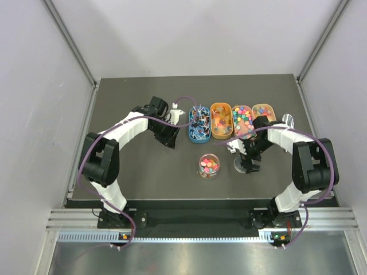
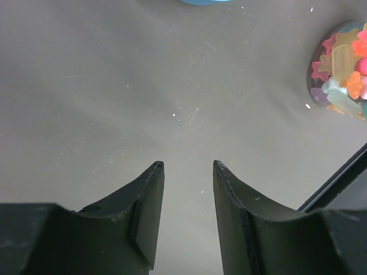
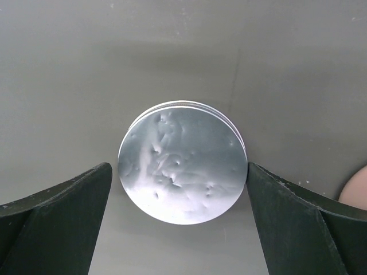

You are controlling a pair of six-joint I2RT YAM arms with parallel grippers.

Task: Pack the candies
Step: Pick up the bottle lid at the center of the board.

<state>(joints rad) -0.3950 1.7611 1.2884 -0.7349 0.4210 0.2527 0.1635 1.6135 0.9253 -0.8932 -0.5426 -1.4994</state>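
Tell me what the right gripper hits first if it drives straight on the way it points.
Likely the round silver lid, lying flat between the right gripper's open fingers; depth is unclear.

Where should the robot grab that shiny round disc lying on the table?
By its thin rim, at two opposite points, coming straight down from above. The silver disc lies flat on the table, so only its edge offers a hold, and being round, any opposite pair works. The jaws of the right gripper stand open either side of it.
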